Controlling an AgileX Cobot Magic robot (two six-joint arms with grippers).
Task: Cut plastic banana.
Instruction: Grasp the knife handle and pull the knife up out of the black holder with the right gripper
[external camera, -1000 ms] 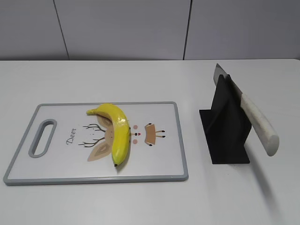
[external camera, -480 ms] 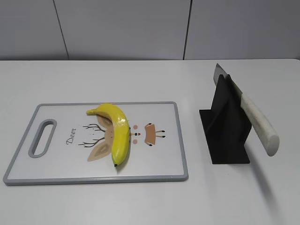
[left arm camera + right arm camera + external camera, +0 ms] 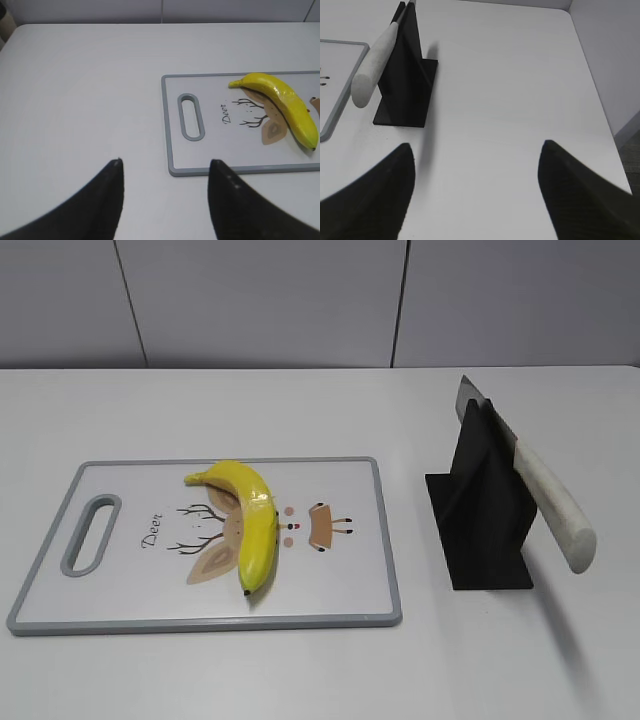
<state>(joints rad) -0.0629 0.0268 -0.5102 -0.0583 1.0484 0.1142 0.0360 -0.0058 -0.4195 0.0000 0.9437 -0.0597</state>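
From the outside camera, no arm is in the picture. The banana (image 3: 250, 522) lies flat on the cutting board (image 3: 340, 590), curving from the board's far edge toward its near edge, over the printed deer drawing. To the right, apart from the board, a knife (image 3: 535, 490) sits slanted in a black stand (image 3: 480, 510) on the tabletop (image 3: 300, 410), its pale handle pointing toward the camera.

In the left wrist camera, the left fingers (image 3: 165, 172) are spread wide and hold nothing. The banana (image 3: 282, 102) lies ahead of them and well off to their right; the board's handle slot (image 3: 192, 116) is just ahead of the right-hand finger.

In the right wrist camera, the right fingers (image 3: 475, 155) are also spread wide and empty. The knife handle (image 3: 372, 67) and stand (image 3: 405, 75) are ahead and to their left, well apart from them.

The banana looks glossy, hard and light, so it would likely slide or roll under the blade; pinning it near one end, clear of the middle, seems wise. The knife handle's free end looks like the natural place to grip.
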